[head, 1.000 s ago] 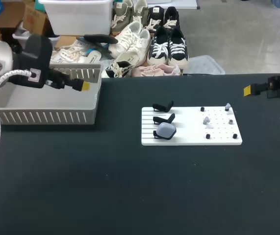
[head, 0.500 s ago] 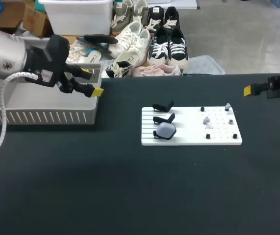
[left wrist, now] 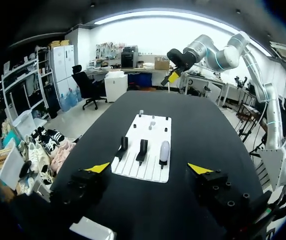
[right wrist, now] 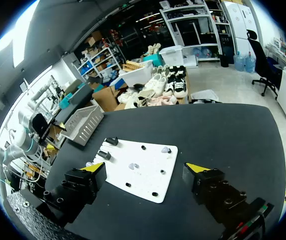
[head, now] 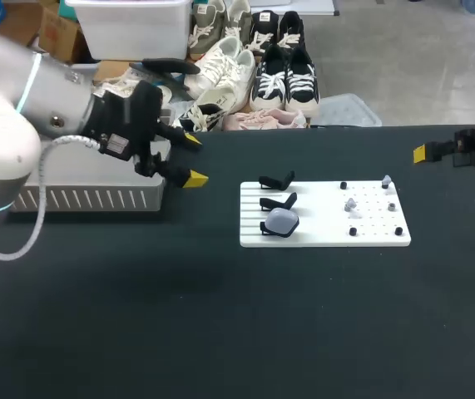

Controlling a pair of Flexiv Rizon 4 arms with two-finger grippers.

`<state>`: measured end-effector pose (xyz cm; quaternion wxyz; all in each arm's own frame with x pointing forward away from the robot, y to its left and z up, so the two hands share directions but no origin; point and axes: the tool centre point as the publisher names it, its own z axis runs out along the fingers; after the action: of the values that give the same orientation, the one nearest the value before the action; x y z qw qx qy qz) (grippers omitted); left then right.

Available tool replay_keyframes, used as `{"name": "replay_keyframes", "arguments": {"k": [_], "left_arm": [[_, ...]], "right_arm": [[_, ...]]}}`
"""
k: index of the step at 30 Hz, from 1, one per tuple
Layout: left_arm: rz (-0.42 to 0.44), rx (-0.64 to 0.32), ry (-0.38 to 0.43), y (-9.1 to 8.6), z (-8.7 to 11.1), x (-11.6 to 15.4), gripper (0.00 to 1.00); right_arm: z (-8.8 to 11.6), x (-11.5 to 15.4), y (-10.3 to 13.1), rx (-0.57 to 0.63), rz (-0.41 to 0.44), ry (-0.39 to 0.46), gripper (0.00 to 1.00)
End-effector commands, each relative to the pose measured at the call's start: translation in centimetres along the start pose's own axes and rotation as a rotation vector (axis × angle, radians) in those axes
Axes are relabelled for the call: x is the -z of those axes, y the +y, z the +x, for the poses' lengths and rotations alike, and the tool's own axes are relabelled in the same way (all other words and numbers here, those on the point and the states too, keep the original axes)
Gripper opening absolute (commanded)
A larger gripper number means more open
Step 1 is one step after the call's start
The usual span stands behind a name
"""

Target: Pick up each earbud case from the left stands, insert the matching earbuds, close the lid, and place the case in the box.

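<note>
**Head view.** The step in hand is judged to be the reach for the only case in view. The left end effector (head: 193, 159) hangs open and empty over the table (head: 220, 332), between the box (head: 79, 198) and the board (head: 320, 226), at the board's ten o'clock. The case (head: 283, 221) is seated on the nearest stand, at the board's eight o'clock, with two bare stands (head: 278, 201) beyond it. The fingers are best brought down on either side of the case, clear of the neighbouring stand, and the case lifted straight off its cradle. The right end effector (head: 424, 153) is parked well apart, at the board's two o'clock.

**Left wrist view.** The case (left wrist: 165, 151) is seen standing upright at the end effector's (left wrist: 149, 168) twelve o'clock, slightly toward one. It is a pale, rounded, pebble-like shell with its lid apparently shut. Its smooth surface is judged slippery, so a centred, square grip is called for. The fingers are spread wide, with nothing between them.

**Right wrist view.** The right end effector (right wrist: 145, 167) is likewise open and empty. The board (right wrist: 148, 182) lies just ahead of it, and small pale earbuds (right wrist: 132, 165) can be made out among the pegs. The case cannot be made out with certainty here.
</note>
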<state>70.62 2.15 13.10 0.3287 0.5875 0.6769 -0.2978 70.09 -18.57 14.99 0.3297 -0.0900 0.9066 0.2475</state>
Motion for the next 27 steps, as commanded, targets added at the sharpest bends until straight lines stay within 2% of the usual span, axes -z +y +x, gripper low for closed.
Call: {"name": "replay_keyframes", "arguments": {"k": [1, 6, 10, 16, 27], "left_arm": [[0.045, -0.032, -0.002, 0.2, 0.1, -2.5, 1.00], [0.093, -0.067, -0.009, -0.5, 0.3, -4.1, 1.00], [0.075, -0.091, -0.012, -0.8, 0.6, -5.4, 1.00], [0.103, -0.081, -0.014, -1.0, 1.2, -7.0, 1.00], [0.125, -0.074, -0.071, -1.9, 1.3, -9.0, 1.00]], "right_arm": [[0.0, 0.0, -0.2, 0.001, -0.007, 0.001, 1.00], [0.0, 0.0, -0.2, 0.001, -0.007, 0.001, 1.00], [0.0, 0.0, -0.2, 0.001, -0.007, 0.001, 1.00], [0.0, 0.0, -0.2, 0.001, -0.007, 0.001, 1.00], [0.0, 0.0, -0.2, 0.001, -0.007, 0.001, 1.00]]}}
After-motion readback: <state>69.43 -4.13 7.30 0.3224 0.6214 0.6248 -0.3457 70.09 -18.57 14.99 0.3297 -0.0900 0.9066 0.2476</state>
